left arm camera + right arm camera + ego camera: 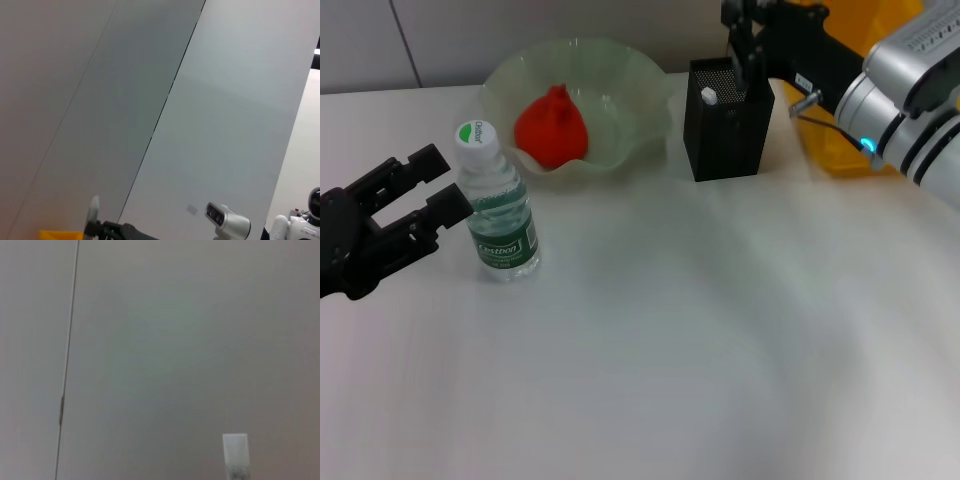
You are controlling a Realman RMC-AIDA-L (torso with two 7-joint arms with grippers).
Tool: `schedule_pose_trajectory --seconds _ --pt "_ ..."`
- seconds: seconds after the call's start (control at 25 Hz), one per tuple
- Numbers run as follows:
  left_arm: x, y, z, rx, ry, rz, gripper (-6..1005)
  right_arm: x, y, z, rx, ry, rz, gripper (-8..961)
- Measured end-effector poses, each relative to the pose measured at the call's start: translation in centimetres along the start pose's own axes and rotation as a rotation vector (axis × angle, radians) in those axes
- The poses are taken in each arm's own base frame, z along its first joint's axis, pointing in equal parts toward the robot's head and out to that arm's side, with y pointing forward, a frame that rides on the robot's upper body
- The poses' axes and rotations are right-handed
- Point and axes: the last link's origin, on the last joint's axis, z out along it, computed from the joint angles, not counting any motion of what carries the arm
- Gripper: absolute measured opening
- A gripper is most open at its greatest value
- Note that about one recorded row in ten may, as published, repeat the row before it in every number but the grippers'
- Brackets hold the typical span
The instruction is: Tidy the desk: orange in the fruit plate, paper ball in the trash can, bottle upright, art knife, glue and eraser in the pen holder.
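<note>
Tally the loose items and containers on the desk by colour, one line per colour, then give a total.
Red-orange: 1, the orange
Pale green: 1, the fruit plate
Clear with green label: 1, the bottle
Black: 1, the pen holder
Yellow: 1, the trash can
White: 1, an item poking out of the pen holder
Total: 6

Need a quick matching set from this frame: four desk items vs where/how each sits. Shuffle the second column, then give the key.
1. orange
2. bottle
3. pen holder
4. left claw

A. upright on the desk
B. under the right claw
C. in the fruit plate
D. open beside the bottle

Pairs: 1-C, 2-A, 3-B, 4-D
</note>
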Motion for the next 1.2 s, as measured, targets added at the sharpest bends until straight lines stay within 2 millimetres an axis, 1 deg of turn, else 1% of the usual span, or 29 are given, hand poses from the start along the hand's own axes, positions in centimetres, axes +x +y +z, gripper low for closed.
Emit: schedule_pose_trajectory --seconds 0.36,0.8,1.16,1.2 --pt "-0.3 -0.1 0.1 0.004 0.004 0.004 775 1.2 -0.3 -0.4 0.02 0.062 -0.001 144" --pt "-0.4 0.0 0.0 0.007 0.007 0.001 775 1.6 -0.4 -0.5 0.03 0.089 0.001 151" --pt "-0.5 0.1 0.0 0.004 0.009 -0.006 775 1.5 -0.7 0.1 0.038 0.112 -0.007 161" --pt "-0.6 0.1 0.0 0.004 0.009 -0.009 775 1.5 -0.7 0.1 0.038 0.112 -0.007 181"
